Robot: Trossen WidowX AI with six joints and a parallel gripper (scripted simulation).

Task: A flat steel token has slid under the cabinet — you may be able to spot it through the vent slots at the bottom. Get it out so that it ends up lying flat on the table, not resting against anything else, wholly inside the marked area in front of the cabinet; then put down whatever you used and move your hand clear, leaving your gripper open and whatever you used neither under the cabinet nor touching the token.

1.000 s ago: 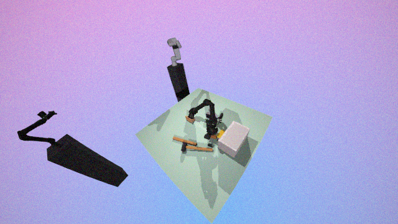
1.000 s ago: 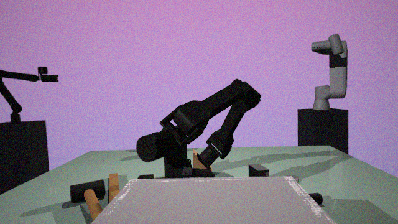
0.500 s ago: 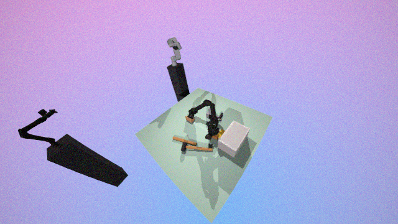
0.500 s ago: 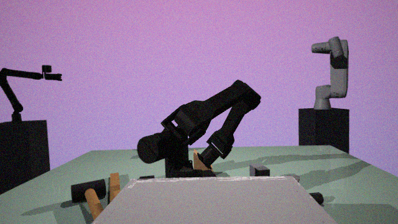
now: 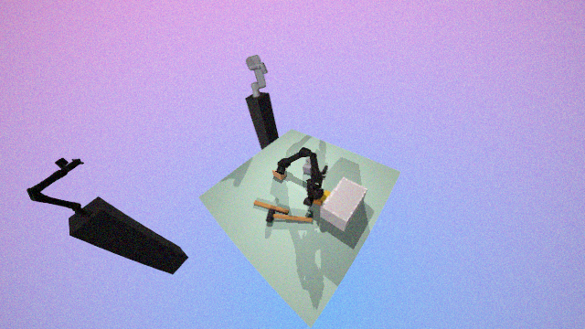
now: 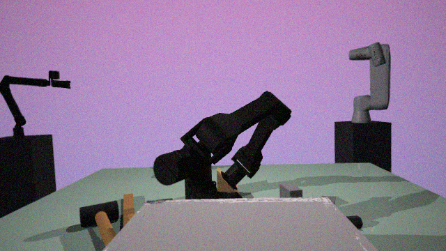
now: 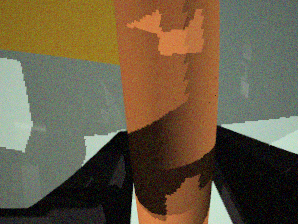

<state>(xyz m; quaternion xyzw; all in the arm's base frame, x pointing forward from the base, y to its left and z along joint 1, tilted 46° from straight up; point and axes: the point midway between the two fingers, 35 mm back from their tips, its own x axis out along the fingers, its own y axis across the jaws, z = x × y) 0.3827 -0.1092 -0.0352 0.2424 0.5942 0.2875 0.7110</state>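
My gripper (image 5: pixel 280 174) (image 6: pixel 228 182) (image 7: pixel 165 136) is shut on an orange wooden stick (image 5: pixel 278 175) (image 6: pixel 222 184) (image 7: pixel 170 90), low over the green table (image 5: pixel 292 256) and close to the cabinet. In the wrist view the stick fills the middle of the frame. The pale grey cabinet (image 5: pixel 345 201) (image 6: pixel 237 223) stands on the table to the right of the arm's base. The yellow marked area (image 5: pixel 325 196) (image 7: pixel 55 30) lies in front of the cabinet. The steel token shows in no view; the vent slots are not visible.
A hammer with a black head (image 5: pixel 270 217) (image 6: pixel 99 213) and orange handle (image 5: pixel 294 218) (image 6: pixel 104 228) lies left of the cabinet, beside another orange stick (image 5: pixel 271 206) (image 6: pixel 128 208). A small grey block (image 5: pixel 307 168) (image 6: pixel 290 190) sits behind the arm. Two other arms stand on black pedestals (image 5: pixel 261 119) (image 5: pixel 123 233) off the table.
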